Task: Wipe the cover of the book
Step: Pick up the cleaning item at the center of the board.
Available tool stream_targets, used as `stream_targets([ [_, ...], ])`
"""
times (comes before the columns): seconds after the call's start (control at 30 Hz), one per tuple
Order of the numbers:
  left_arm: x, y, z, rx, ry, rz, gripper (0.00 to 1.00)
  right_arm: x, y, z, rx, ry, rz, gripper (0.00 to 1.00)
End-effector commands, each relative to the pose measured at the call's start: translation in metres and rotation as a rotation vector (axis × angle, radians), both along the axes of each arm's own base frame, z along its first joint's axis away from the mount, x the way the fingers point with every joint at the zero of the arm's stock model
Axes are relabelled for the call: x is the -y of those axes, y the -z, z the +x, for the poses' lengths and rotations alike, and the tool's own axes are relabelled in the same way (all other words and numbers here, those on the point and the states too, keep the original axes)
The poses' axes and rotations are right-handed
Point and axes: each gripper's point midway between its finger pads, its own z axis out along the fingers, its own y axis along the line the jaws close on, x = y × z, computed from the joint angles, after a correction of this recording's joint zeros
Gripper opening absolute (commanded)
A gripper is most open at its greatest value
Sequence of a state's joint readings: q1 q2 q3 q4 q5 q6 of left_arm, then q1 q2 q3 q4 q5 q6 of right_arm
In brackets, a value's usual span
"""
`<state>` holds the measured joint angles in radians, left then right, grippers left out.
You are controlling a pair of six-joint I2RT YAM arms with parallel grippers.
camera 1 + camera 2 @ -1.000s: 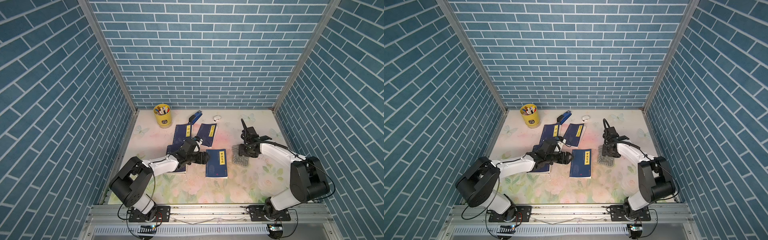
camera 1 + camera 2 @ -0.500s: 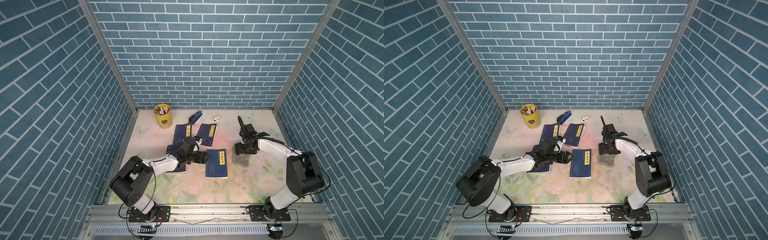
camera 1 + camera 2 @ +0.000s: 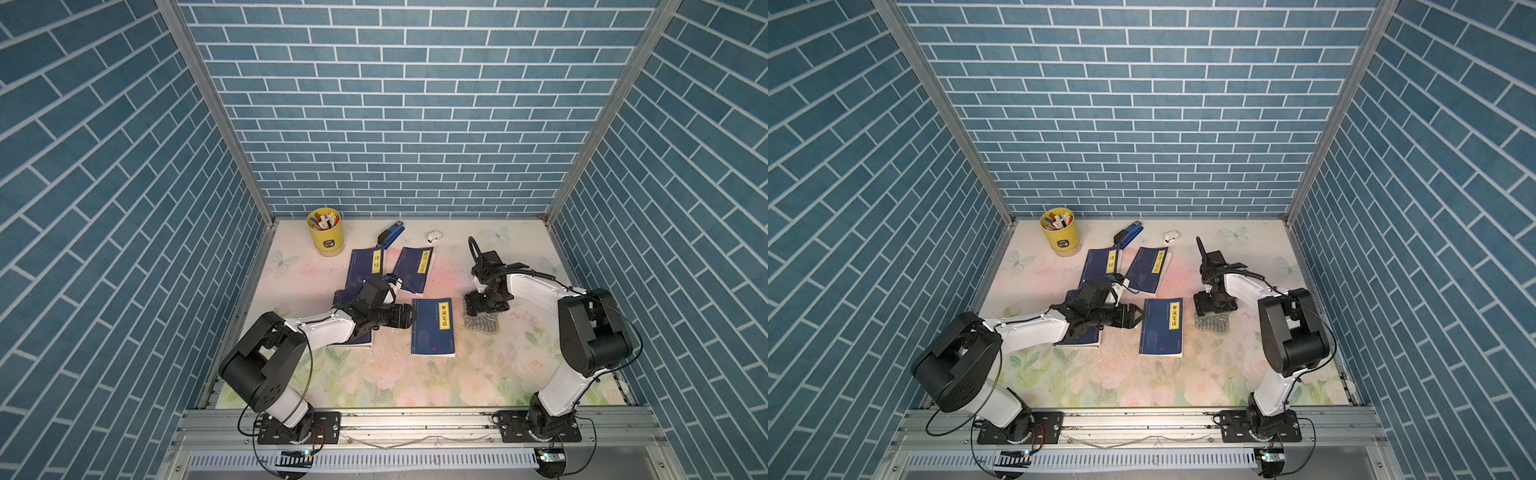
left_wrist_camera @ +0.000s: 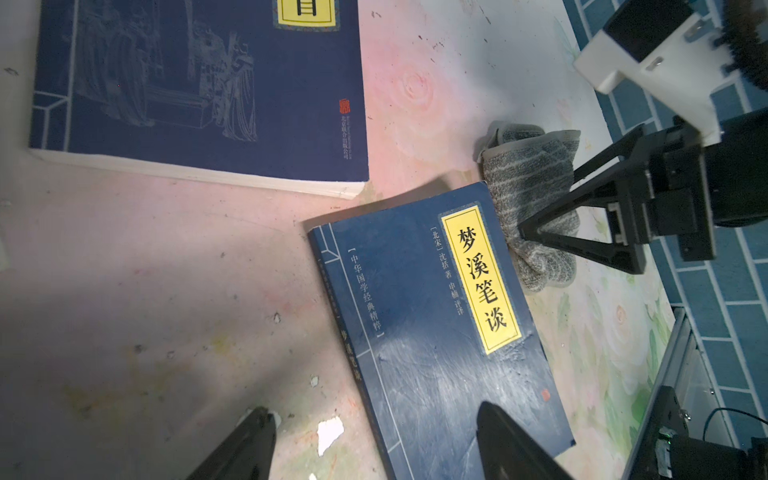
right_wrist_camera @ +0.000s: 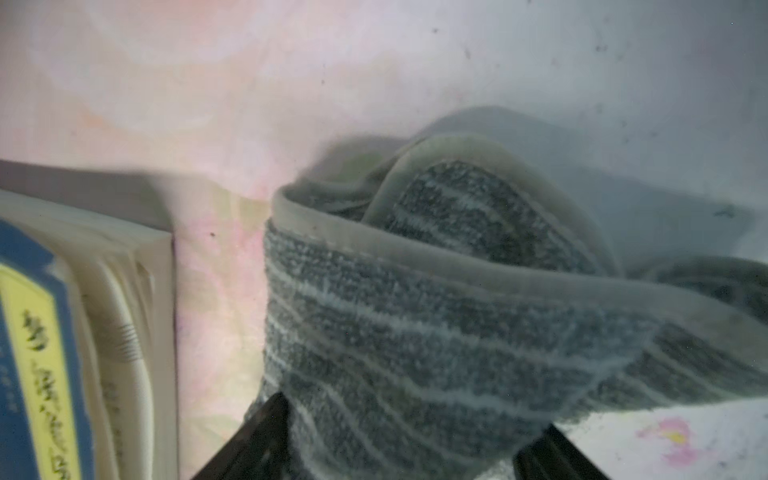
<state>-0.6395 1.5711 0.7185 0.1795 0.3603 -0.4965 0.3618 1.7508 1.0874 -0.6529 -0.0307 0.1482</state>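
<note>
The book (image 3: 432, 328) is dark blue with a yellow title strip and lies flat mid-table in both top views (image 3: 1162, 328). Its cover shows pale smears in the left wrist view (image 4: 436, 332). My left gripper (image 3: 409, 318) hovers open at the book's spine edge, one finger over the cover and one over the table (image 4: 372, 409). A grey striped cloth (image 3: 482, 324) lies bunched just right of the book. My right gripper (image 3: 486, 309) points down onto it. Its jaws stand wide, straddling the cloth (image 5: 457, 311), which fills the gap between them (image 5: 411, 415).
Two more blue books (image 3: 368, 266) (image 3: 413, 270) lie behind, and another (image 3: 353, 332) sits under my left arm. A yellow pen cup (image 3: 325, 230), a blue stapler (image 3: 390, 233) and a small white object (image 3: 433, 237) stand at the back. Paper crumbs (image 4: 330, 432) dot the table.
My right gripper has widened its jaws and come down onto the cloth beside the book. The left arm and the book have not moved.
</note>
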Motion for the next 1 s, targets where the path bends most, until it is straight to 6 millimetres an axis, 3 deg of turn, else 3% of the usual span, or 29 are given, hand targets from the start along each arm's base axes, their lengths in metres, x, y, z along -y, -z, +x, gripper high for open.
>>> stream_targets([
  [0.0, -0.002, 0.005, -0.002, -0.001, 0.011, 0.008, 0.81, 0.008, 0.010, -0.013, -0.078, -0.021, -0.054, 0.79],
  [0.23, -0.003, 0.005, -0.001, -0.002, 0.006, 0.006, 0.81, 0.012, 0.021, -0.018, -0.148, 0.012, -0.092, 0.67],
  [0.43, -0.004, 0.004, -0.001, 0.003, 0.000, 0.006, 0.81, 0.017, 0.025, -0.011, -0.136, 0.048, -0.128, 0.31],
  [0.53, -0.006, 0.004, 0.000, 0.008, -0.009, 0.013, 0.81, 0.014, 0.021, -0.003, -0.096, 0.065, -0.108, 0.19],
  [0.7, -0.010, 0.001, 0.006, 0.021, -0.026, 0.018, 0.81, 0.007, -0.009, 0.014, 0.031, 0.084, -0.046, 0.00],
  [0.97, -0.017, -0.023, 0.031, 0.079, -0.070, 0.011, 0.81, -0.042, -0.076, 0.013, 0.172, -0.039, 0.116, 0.00],
])
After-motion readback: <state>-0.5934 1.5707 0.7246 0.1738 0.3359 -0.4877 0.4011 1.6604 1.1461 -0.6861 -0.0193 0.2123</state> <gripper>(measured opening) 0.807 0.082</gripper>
